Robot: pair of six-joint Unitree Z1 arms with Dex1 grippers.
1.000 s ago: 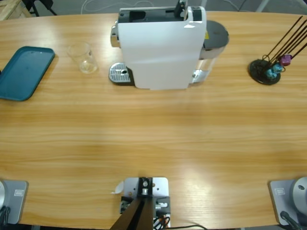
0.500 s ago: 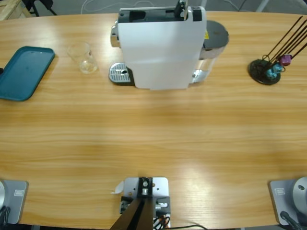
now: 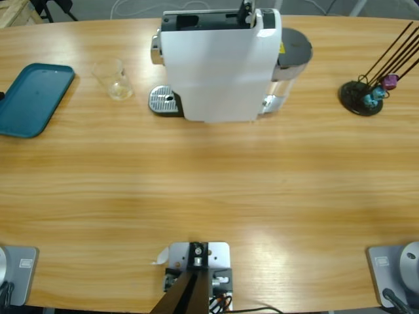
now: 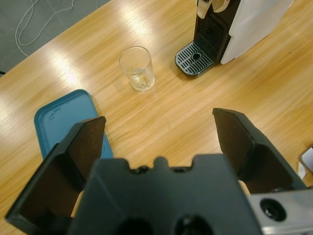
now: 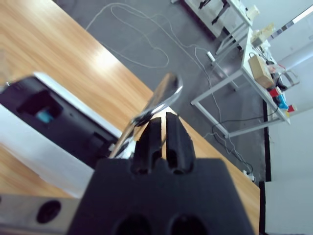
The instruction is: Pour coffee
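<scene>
Nothing has moved: left claw (image 4: 159,132) gapes short of clear round glass (image 4: 137,68); right claw (image 5: 164,125) is shut beside the machine's chrome lever (image 5: 159,100).

Teal tray (image 3: 31,98) cut by edge

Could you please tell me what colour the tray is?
The tray is teal, clearest in the high view.

A long wooden table (image 3: 209,190) with a warm light-brown grain reflects pale patches of light. Beyond its far edge lies a dark grey floor (image 5: 161,34), where a thin white cable (image 5: 142,46) loops loosely. Further back stands a white-framed desk (image 5: 244,58) carrying small cluttered items, against a pale wall (image 5: 298,147)
</scene>
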